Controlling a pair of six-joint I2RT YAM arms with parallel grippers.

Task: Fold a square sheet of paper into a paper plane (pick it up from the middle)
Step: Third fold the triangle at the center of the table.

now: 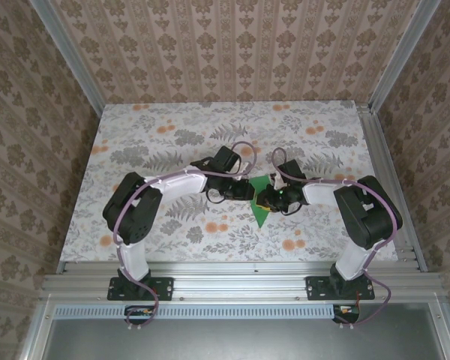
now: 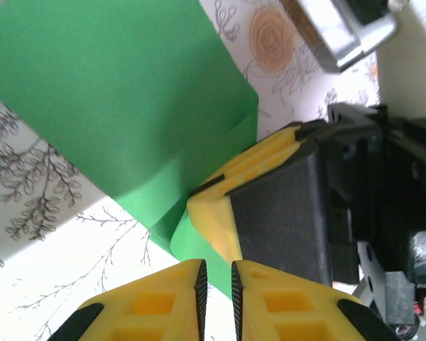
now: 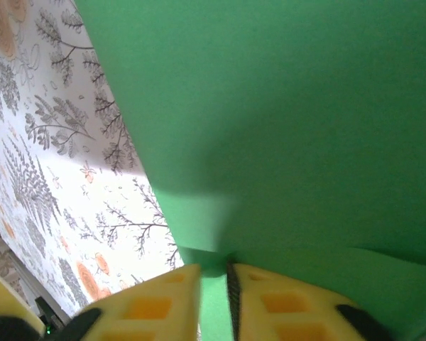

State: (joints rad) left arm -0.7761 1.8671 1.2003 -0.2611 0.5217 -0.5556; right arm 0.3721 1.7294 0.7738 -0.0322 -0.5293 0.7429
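Sheet of paper (image 1: pixel 261 211): thin, smooth, bright green, matte; lies flat mid-bench between the two grippers, folded to a point towards the near edge, with a layered flap at one edge (image 2: pixel 113 92).
Left gripper (image 2: pixel 219 284): ribbed yellow pads almost pressed together at the paper's curled corner; a sliver of green may sit in the slit.
Right gripper (image 3: pixel 213 291): yellow pads closing on the sheet's edge (image 3: pixel 284 106).
Bench (image 1: pixel 150 142): grey-and-orange floral print.
In the way: both wrists cover the sheet's upper part from above.
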